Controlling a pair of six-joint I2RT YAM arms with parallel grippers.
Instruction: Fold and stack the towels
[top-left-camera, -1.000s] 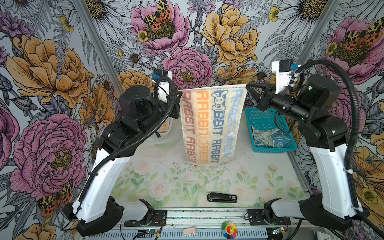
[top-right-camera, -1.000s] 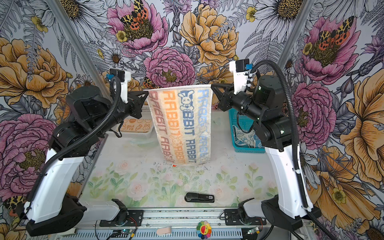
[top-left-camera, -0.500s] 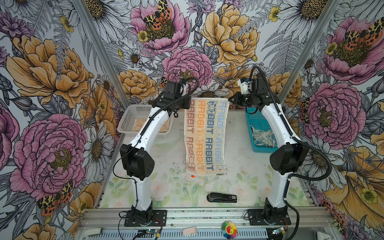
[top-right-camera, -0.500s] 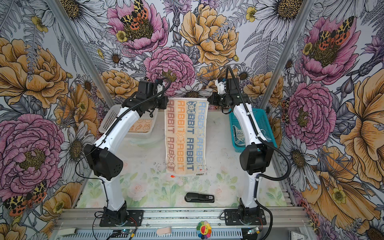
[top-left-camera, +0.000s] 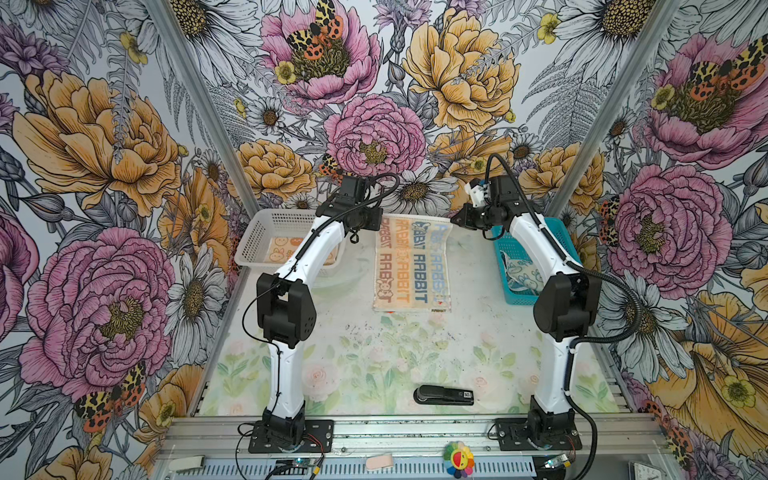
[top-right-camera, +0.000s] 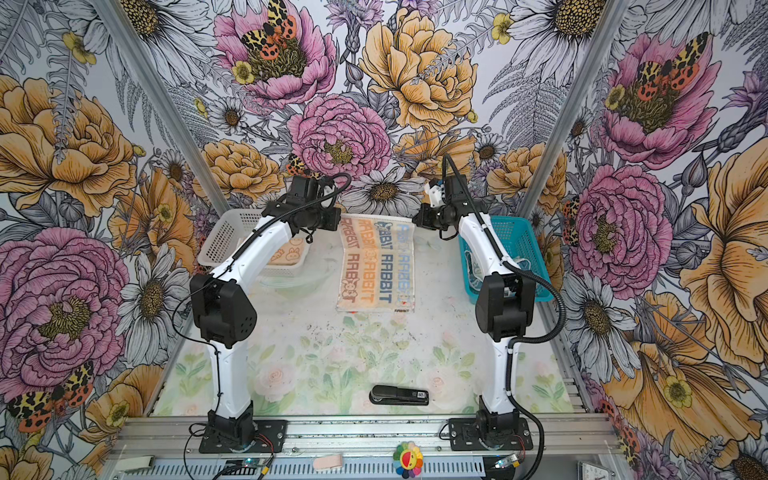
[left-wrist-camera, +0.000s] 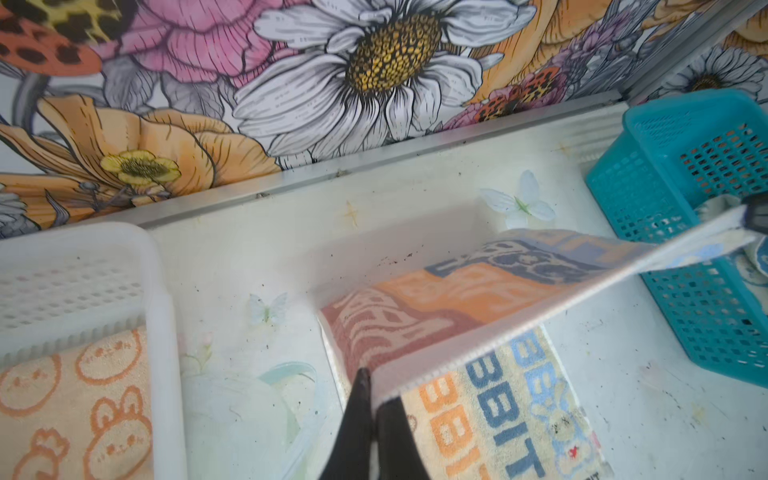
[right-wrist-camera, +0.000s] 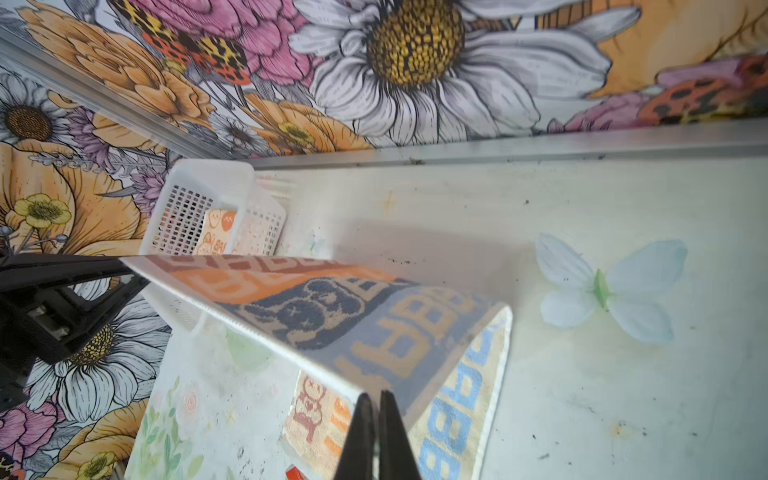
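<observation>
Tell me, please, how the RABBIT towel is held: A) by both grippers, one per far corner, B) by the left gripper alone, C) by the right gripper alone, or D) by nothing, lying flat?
A: the left gripper and the right gripper each pinch a corner of the RABBIT towel.

You see floral wallpaper (top-left-camera: 457, 75) (pink and orange blooms, moths) rising on three sides of your pale, flower-printed worktop (top-left-camera: 365, 357).

The towel (top-left-camera: 411, 266) bears the word "RABBIT" repeated along its stripes in rust, orange and blue letters, readable in both top views. A small black "RABBIT" stands at its near right corner. The white label on the stapler (top-left-camera: 444, 395) is too small to read.
</observation>
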